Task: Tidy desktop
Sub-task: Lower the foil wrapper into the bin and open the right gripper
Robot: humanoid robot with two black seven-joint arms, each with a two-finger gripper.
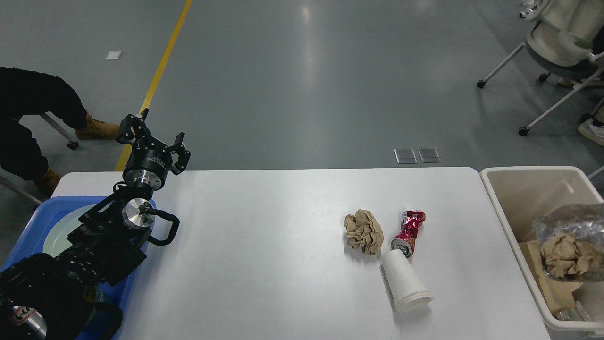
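Observation:
The white desktop [264, 245] carries three loose items right of centre: a crumpled brown paper ball [364, 231], a crushed red can [409, 233] and a white paper cup [406, 281] lying on its side. My left gripper [155, 139] hovers over the desktop's far left corner, open and empty, far from these items. A silver foil wrapper holding crumpled brown paper [568, 241] is blurred in the air over the beige bin [519, 189] at the right. My right gripper is out of view.
A blue tray [28, 226] with a pale plate [59, 226] sits at the desktop's left end, under my left arm. A seated person's legs and boots [96, 127] are beyond the left corner. A wheeled chair [557, 42] stands at the far right.

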